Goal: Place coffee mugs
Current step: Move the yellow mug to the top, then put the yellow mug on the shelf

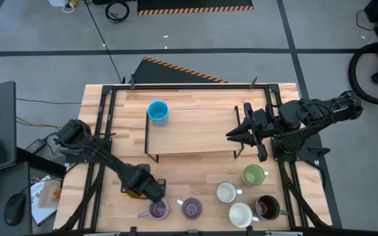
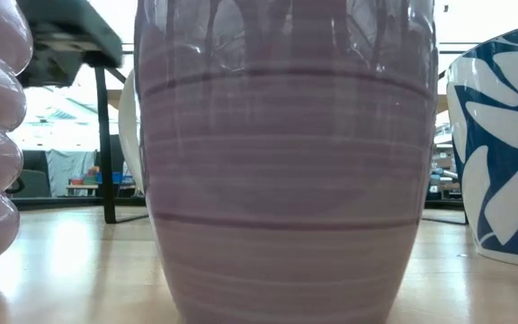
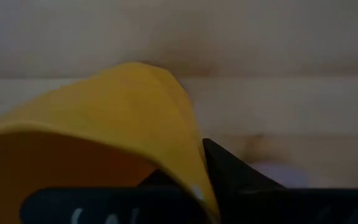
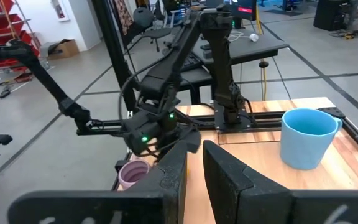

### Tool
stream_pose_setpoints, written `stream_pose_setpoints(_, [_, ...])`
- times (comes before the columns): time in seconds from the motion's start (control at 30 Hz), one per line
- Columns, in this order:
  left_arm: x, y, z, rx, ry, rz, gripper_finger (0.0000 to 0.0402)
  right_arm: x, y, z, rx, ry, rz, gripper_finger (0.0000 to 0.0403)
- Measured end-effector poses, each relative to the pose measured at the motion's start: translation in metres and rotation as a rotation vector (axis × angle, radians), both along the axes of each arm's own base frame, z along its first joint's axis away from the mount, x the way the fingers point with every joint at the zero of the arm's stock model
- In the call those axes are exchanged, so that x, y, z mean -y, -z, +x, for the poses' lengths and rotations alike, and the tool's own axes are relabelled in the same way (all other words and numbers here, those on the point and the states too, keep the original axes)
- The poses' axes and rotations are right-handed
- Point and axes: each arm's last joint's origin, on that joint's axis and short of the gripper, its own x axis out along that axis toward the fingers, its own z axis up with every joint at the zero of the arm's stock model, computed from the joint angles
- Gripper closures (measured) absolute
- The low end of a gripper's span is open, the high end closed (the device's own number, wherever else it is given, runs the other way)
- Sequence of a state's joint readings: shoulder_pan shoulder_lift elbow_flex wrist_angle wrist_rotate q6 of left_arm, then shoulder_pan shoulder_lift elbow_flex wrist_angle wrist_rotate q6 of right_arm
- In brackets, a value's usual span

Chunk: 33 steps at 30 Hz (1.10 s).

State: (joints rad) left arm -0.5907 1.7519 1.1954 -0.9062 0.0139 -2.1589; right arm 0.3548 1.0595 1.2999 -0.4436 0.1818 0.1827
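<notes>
- Lower left of the high view, my left gripper (image 1: 140, 190) was clenched on the rim of the orange mug (image 1: 130, 193), close to the table's (image 1: 195, 177) left rail and not far from its front edge.
- Seen from my left wrist, the mug's wall (image 3: 104, 118) ran between my fingers (image 3: 229, 177), with bare wood beyond it.
- Just right of that grasp, along the bottom of the high view, sat the two purple mugs (image 1: 159, 210) (image 1: 191, 208), the nearer one almost touching my left gripper. That left little room on that side.
- Further right were two white mugs (image 1: 226, 192) (image 1: 240, 214), the green mug (image 1: 254, 174) and the dark brown mug (image 1: 266, 207), clustered near the front edge.
- Centre frame, the raised shelf (image 1: 195, 134) carried only the blue mug (image 1: 158, 112), at its upper left corner. The rest of its top was open.
- A strip of bare table lay between the shelf's front edge and the mug row.
- Right of centre, my right gripper (image 1: 231, 136) hung over the shelf's right end, jaws drawn nearly together on nothing (image 4: 194, 162).
- From my right wrist, the blue mug (image 4: 306, 137) stood well apart.
</notes>
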Motion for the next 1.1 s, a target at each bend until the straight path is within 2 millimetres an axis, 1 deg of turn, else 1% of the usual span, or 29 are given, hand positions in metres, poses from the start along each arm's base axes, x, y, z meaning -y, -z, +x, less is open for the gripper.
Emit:
stream_pose_setpoints(0.1, [-0.010,0.000,0.008,0.024,-0.026,0.020,0.0360,-0.001,0.000,0.000,0.001,-0.008,-0.005,0.0344])
stream_pose_setpoints(0.17, [-0.015,-0.001,0.012,0.056,-0.029,0.041,0.0348,-0.003,0.000,-0.001,0.001,-0.015,-0.008,0.0344])
stream_pose_setpoints(0.43, [-0.027,-0.001,0.021,0.082,0.053,0.062,0.0264,-0.004,0.000,-0.001,0.001,-0.023,-0.010,0.0344])
stream_pose_setpoints(0.57, [-0.029,-0.005,0.022,0.101,0.133,0.052,0.0236,-0.004,0.000,-0.001,0.001,-0.024,-0.010,0.0344])
stream_pose_setpoints(0.83, [-0.032,-0.028,0.014,0.150,0.242,0.005,0.0230,-0.004,0.000,-0.001,0.003,-0.025,-0.019,0.0344])
stream_pose_setpoints(0.93, [-0.034,-0.038,0.011,0.181,0.337,-0.033,0.0230,-0.004,0.000,-0.001,0.003,-0.025,-0.021,0.0344])
stream_pose_setpoints(1.1, [-0.037,-0.054,0.004,0.245,0.563,-0.081,0.0230,-0.004,0.000,-0.001,0.003,-0.026,-0.025,0.0344])
